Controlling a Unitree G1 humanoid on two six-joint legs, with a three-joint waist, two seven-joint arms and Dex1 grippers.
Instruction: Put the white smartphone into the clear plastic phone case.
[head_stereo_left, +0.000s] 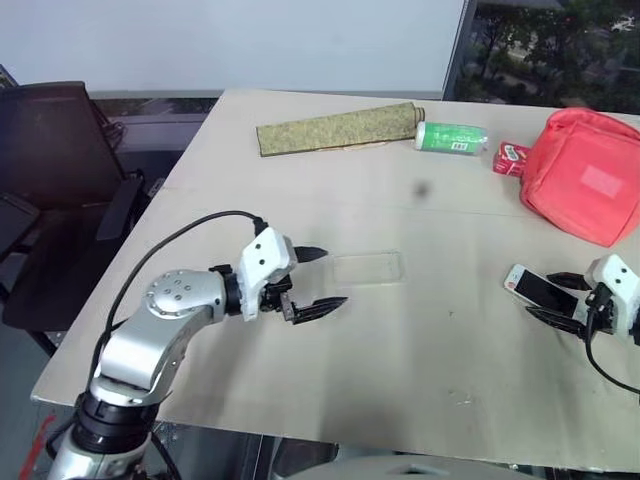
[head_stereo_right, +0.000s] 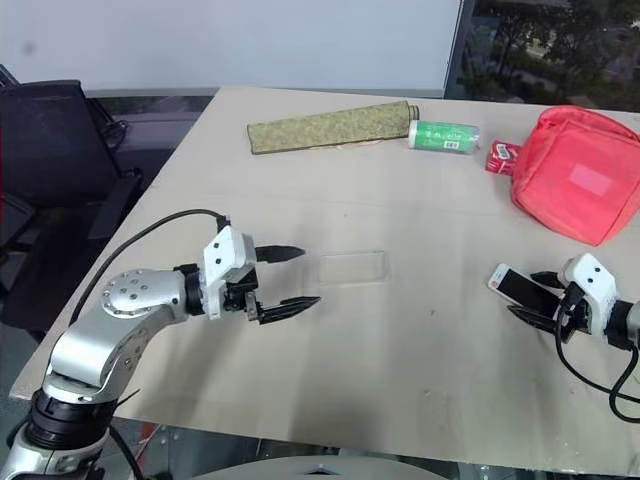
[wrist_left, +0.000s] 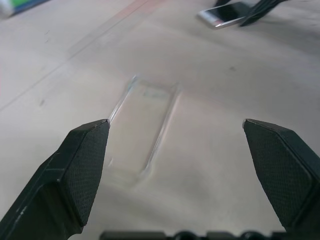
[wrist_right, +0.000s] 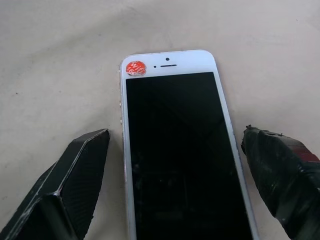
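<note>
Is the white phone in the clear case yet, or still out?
Out. The clear plastic phone case lies empty mid-table, and the white smartphone lies apart on the table, between the right tool's open fingers.

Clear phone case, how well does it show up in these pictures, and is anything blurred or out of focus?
Left eye view: the clear phone case is faint, little more than a pale glossy outline against the table. Left wrist view: its rims catch light, its near end smears into blur, and the white smartphone beyond looks soft. Right wrist view: the phone is sharp, its dark screen free of glare.
</note>
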